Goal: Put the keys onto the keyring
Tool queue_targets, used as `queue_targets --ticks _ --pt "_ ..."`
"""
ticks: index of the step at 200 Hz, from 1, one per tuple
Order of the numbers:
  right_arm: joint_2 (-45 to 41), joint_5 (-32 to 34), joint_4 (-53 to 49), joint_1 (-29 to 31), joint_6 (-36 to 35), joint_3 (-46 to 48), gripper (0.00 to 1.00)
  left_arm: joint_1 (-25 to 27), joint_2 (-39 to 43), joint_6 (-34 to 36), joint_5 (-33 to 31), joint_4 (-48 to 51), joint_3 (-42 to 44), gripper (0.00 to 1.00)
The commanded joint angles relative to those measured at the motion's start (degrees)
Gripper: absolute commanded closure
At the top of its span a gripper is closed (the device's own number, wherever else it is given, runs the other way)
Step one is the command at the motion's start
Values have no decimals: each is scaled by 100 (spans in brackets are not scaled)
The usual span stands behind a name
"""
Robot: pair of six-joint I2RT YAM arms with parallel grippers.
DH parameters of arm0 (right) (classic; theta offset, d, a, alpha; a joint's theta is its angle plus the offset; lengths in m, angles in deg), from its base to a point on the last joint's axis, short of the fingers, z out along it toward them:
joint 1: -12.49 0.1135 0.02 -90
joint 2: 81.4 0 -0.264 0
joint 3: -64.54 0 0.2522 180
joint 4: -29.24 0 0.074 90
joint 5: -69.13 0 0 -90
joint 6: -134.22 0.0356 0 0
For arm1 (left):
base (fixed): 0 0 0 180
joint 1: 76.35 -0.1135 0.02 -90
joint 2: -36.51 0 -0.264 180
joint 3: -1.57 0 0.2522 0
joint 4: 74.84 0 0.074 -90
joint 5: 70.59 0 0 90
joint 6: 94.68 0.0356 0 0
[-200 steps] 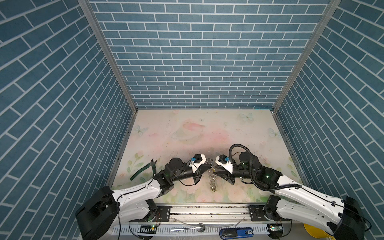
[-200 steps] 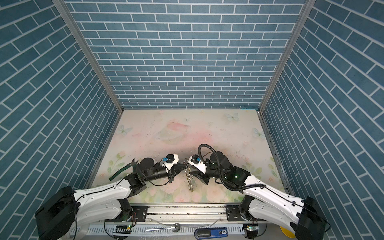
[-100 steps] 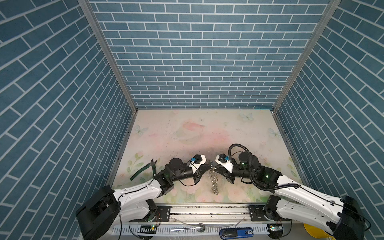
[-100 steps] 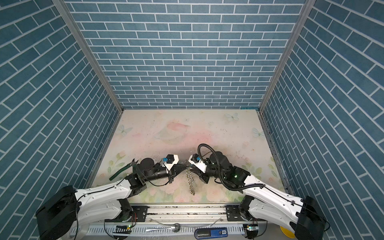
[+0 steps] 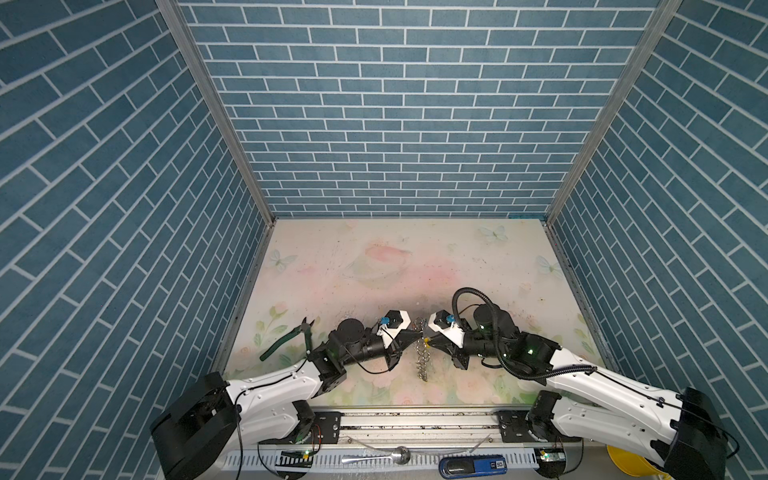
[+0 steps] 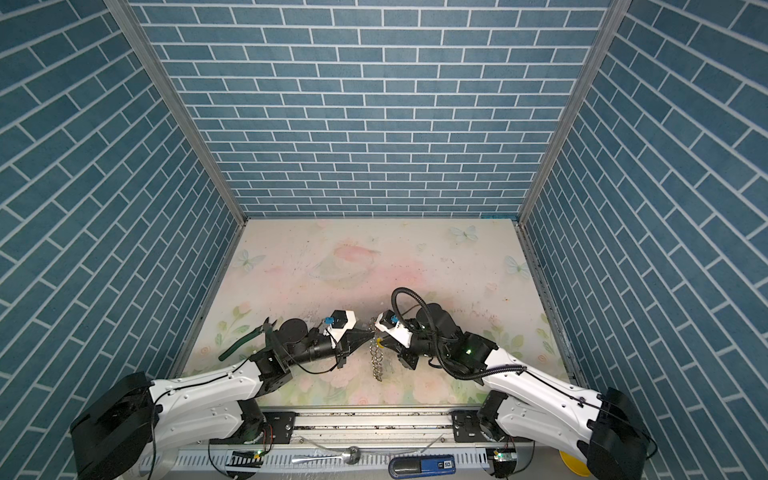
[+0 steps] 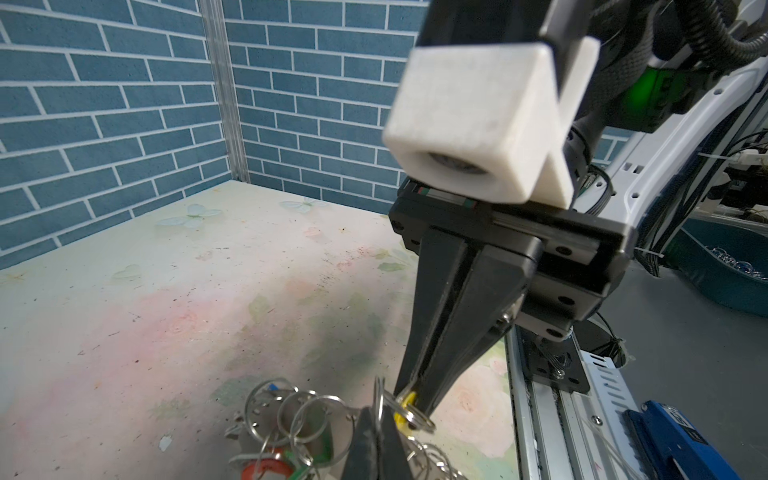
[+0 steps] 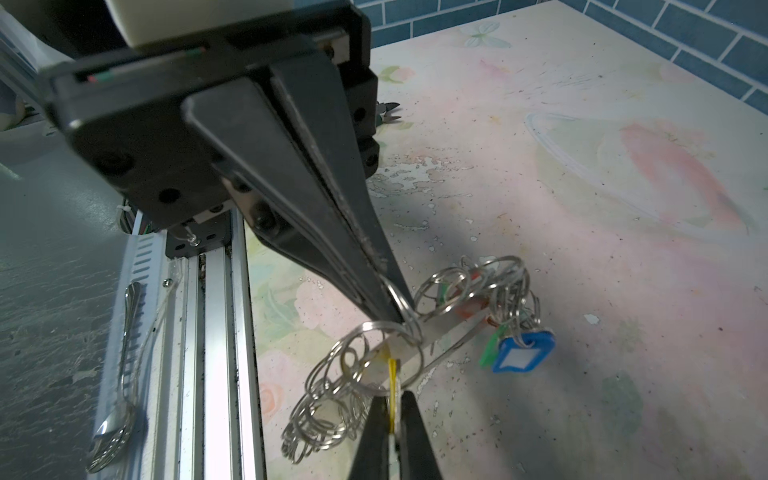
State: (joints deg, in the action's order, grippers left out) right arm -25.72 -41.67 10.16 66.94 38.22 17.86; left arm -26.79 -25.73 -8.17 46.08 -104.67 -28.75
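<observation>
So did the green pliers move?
No. The pliers still lie by the left wall rail, same spot as before.

Two hands (image 5: pixel 412 331) (image 5: pixel 427 338); keyring (image 5: pixel 423 360), pliers (image 5: pixel 282 341), spoon (image 5: pixel 399 457): one each

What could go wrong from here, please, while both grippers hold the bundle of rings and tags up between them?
1. The right gripper pinches the yellow tag edge-on at its very tips, so the tag could twist or slip out.
2. The left gripper grips just one ring of the chain; the rest hangs loose and might swing or snag.
3. The two sets of fingertips sit very close together and could collide.
</observation>
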Motion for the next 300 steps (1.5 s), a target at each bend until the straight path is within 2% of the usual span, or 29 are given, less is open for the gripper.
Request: queue_targets --ticks 1,75,101,175,221,239,265,300 --pt "154 -312 -324 106 -68 -145 100 1 161 -192 -180 -855 4 100" --pt "367 -409 -557 262 -164 -266 100 -12 296 -361 -388 -1456 169 100" --pt "186 -67 -507 250 -113 -111 100 -34 319 -458 -305 -1669 228 100" --pt "-22 -245 -418 239 -42 -36 100 -194 349 -931 -1 -2568 403 100" --pt "149 -650 -382 250 -57 -81 100 -245 355 -892 144 -2350 333 100" --pt "9 -412 -354 254 -86 -57 100 -245 316 -798 239 -2163 263 100" --pt "-556 135 -333 241 -69 45 82 -245 318 -604 380 -1849 242 100" --pt "-1090 379 -341 240 -6 76 76 -245 290 -393 544 -1575 224 100"
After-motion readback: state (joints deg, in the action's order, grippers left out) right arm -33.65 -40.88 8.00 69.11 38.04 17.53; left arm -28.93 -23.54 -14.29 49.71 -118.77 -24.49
